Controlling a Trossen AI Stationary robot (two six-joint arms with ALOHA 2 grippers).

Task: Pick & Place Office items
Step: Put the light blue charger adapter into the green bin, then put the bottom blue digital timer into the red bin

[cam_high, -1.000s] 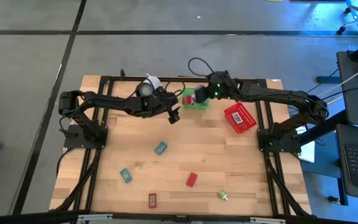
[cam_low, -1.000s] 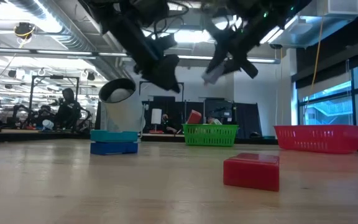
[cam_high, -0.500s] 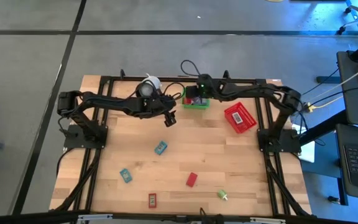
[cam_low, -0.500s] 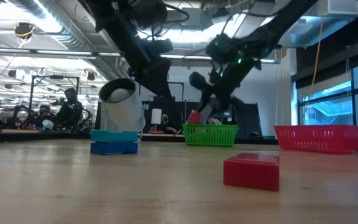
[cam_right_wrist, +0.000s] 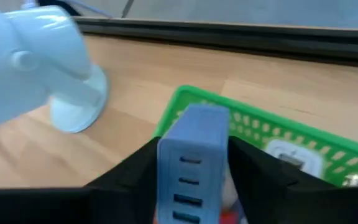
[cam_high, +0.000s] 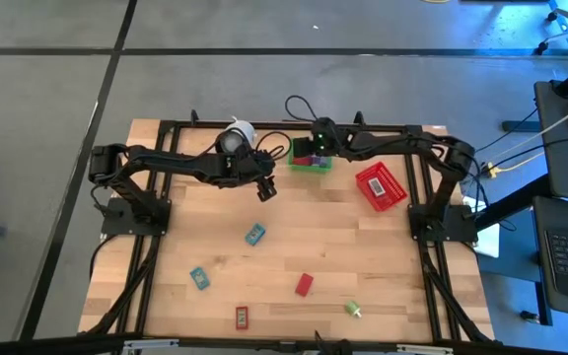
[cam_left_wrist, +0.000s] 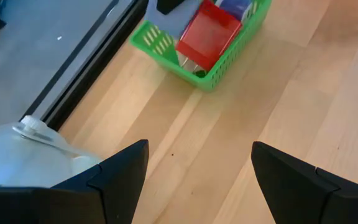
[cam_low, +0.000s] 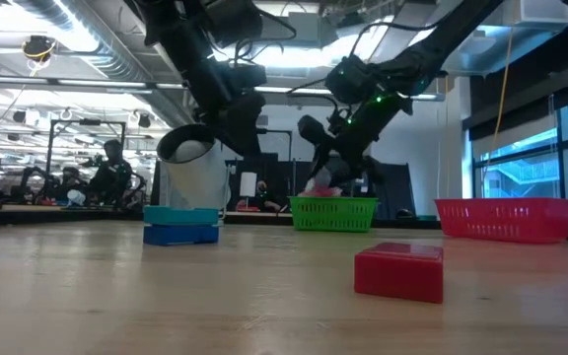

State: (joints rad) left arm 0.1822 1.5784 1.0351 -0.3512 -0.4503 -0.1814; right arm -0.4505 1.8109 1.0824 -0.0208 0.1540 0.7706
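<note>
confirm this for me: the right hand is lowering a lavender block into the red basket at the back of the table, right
Not quite: the basket is the green basket, not the red one. The right wrist view shows the right hand with the lavender block between its fingers over the green mesh, and the high view puts that hand there, with the red basket off to the side.

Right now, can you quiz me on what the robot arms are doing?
1. True or false: the left gripper is holding something.
2. The right gripper is: A) above the green basket; B) under it; C) far away from it.
3. What colour is the block lying in the green basket?

Key: 1 false, it is open and empty. 2 A. 3 red.
</note>
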